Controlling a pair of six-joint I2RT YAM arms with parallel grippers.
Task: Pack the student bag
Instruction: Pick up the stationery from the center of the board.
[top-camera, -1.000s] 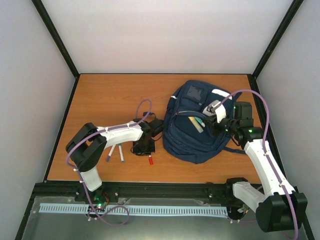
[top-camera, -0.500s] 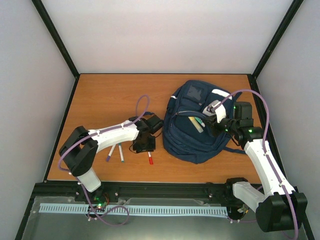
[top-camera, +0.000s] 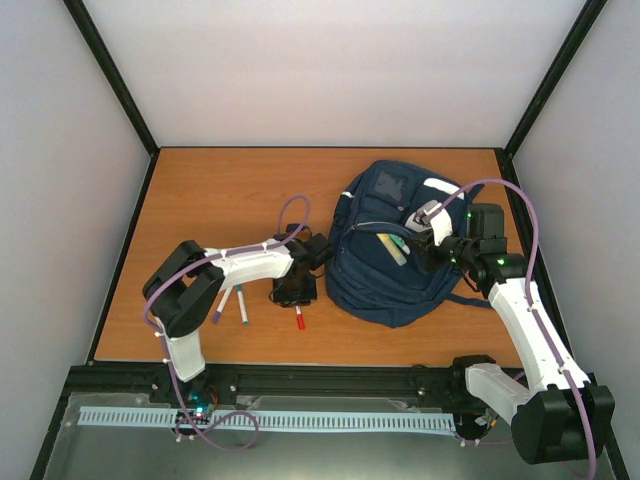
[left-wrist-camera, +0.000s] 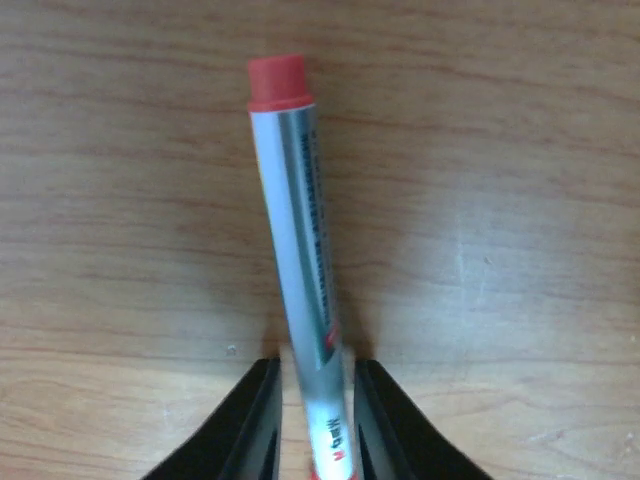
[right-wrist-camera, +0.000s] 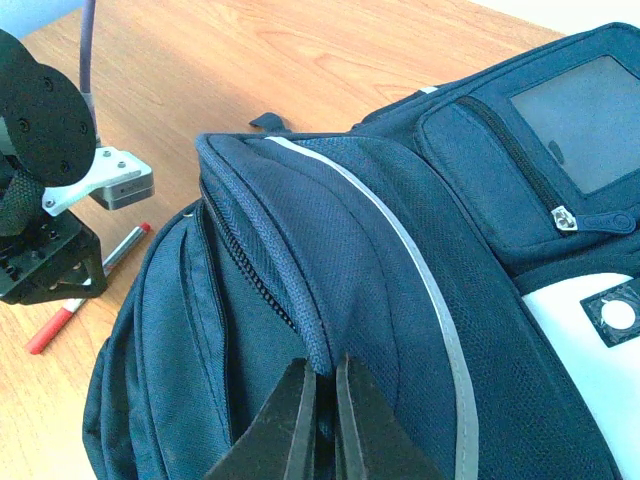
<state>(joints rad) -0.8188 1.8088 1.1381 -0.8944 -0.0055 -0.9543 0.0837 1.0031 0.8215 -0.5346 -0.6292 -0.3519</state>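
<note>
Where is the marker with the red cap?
In the top view the red-capped marker lies on the table just left of the student bag, with the cap end of its barrel between the left gripper fingers.

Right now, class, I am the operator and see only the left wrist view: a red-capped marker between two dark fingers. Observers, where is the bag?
Observer: The student bag lies to the right of your left gripper, its main compartment open.
Operator: Is anything holding it open?
Observer: Yes, the right gripper pinches the zip edge of the opening.
Operator: Any other pens left out?
Observer: Two more markers lie on the table, left of yours.
</note>
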